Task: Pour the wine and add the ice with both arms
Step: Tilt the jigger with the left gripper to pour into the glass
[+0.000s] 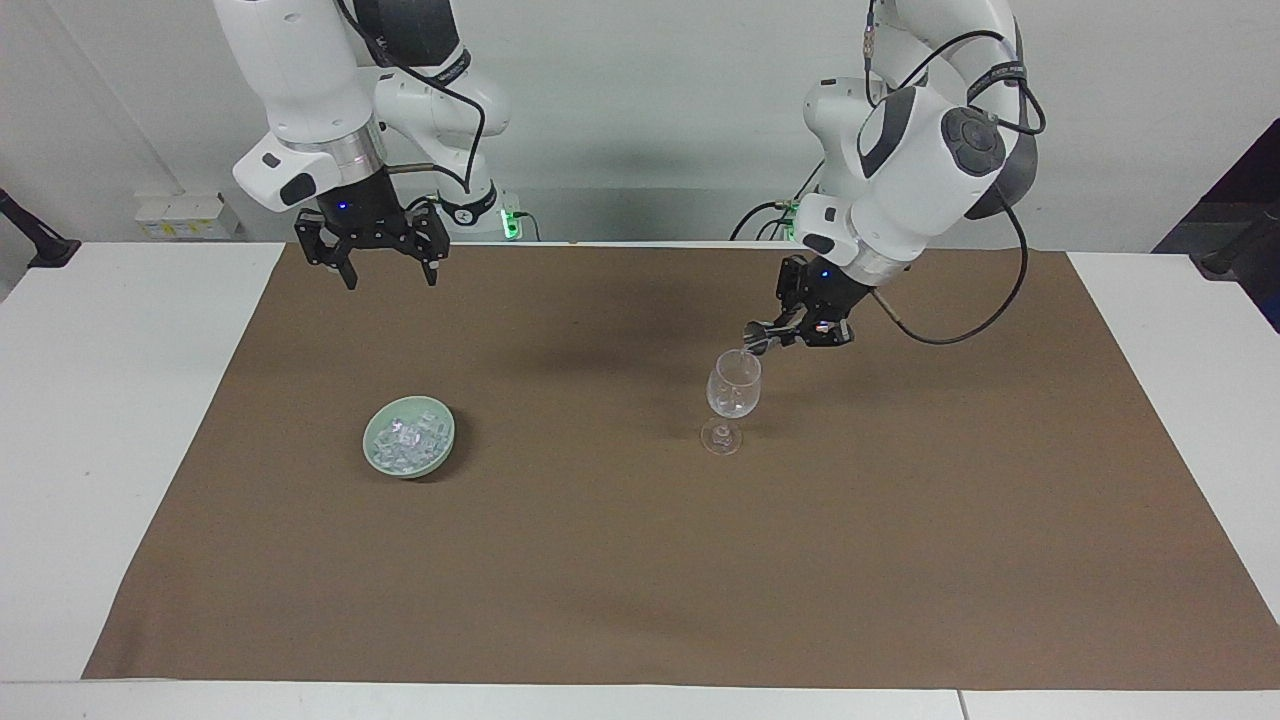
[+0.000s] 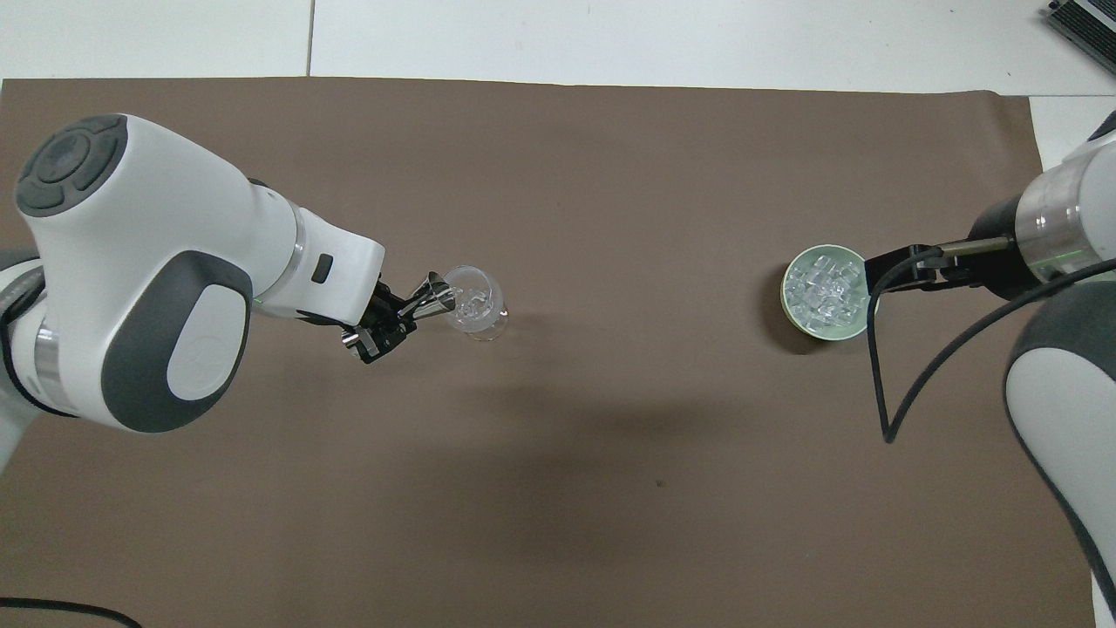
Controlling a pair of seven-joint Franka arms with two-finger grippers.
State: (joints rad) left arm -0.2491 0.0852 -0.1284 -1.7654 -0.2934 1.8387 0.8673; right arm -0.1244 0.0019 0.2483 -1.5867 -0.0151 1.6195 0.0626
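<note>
Facing view first: the left gripper [image 1: 768, 338] sits tilted just above the rim of the clear stemmed wine glass [image 1: 733, 393], fingers clamped on a small shiny metal jigger cup [image 1: 756, 342] tipped toward the glass. The right gripper [image 1: 385, 270] hangs over the brown mat [image 1: 640, 560] covering the surface, fingers spread wide and pointing down, gripping nothing.

Overhead view: the left arm [image 2: 174, 279] reaches in slantwise, its jigger mouth at the glass rim. The small clear ice cubes [image 2: 822, 290] sit piled in the pale green round bowl [image 2: 792, 312], toward the right arm's end, well apart from the glass.

Brown mat [image 1: 640, 560] — pale green bowl [image 1: 446, 432], clear ice [image 1: 405, 442] — white table [image 1: 100, 400].
</note>
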